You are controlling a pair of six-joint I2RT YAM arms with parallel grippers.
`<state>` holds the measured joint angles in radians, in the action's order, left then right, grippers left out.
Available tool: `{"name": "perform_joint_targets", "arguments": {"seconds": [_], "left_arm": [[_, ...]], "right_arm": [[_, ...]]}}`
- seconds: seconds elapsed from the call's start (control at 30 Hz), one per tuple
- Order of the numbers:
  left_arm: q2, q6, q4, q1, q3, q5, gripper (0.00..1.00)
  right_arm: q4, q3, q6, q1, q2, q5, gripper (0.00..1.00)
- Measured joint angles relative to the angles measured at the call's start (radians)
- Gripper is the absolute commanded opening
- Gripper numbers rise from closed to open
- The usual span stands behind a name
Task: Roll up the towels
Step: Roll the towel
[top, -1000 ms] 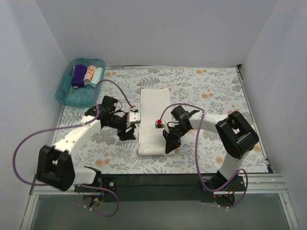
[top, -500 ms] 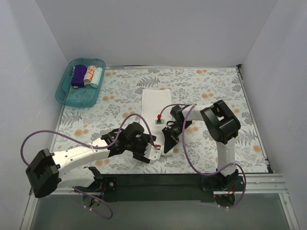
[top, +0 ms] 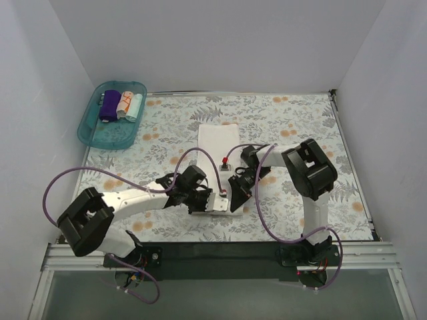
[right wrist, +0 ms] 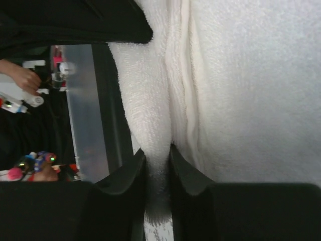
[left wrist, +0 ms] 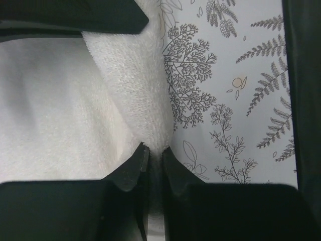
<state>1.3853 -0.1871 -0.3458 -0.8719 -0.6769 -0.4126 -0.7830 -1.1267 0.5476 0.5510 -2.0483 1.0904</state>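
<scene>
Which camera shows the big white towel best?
Top external: it alone shows the white towel laid out lengthwise, with its near end partly hidden. Each wrist view shows only a close-up pinched fold.

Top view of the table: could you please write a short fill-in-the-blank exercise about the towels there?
The towel pinched by the left claw and the right claw is ____ in colour.
The tray holds ____ rolled towels.
The leftmost roll is dark ____.
Missing words: white, three, purple.
</scene>
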Motion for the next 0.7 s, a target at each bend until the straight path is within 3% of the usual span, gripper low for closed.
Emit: {"name": "perform_joint_targets", "arguments": {"seconds": [0.03, 0.2, 0.4, 0.57, 0.7], "left_arm": [[0.027, 0.0, -0.017, 0.023, -0.02, -0.045, 0.0], [0.235, -0.045, -0.216, 0.16, -0.206, -0.283, 0.0], [0.502, -0.099, -0.481, 0.296, -0.406, -0.549, 0.0], [0.634, -0.112, -0.616, 0.343, -0.497, -0.647, 0.01], [0.716, -0.112, -0.719, 0.352, -0.574, -0.673, 0.04]], "right_arm": [[0.013, 0.011, -0.001, -0.002, 0.027, -0.019, 0.27], [0.063, 0.077, 0.016, -0.014, 0.207, -0.165, 0.59], [0.112, 0.203, 0.053, -0.035, 0.469, -0.364, 0.66], [0.197, 0.311, 0.031, -0.012, 0.758, -0.489, 0.7], [0.271, 0.313, 0.025, 0.058, 0.816, -0.562, 0.73]]}}
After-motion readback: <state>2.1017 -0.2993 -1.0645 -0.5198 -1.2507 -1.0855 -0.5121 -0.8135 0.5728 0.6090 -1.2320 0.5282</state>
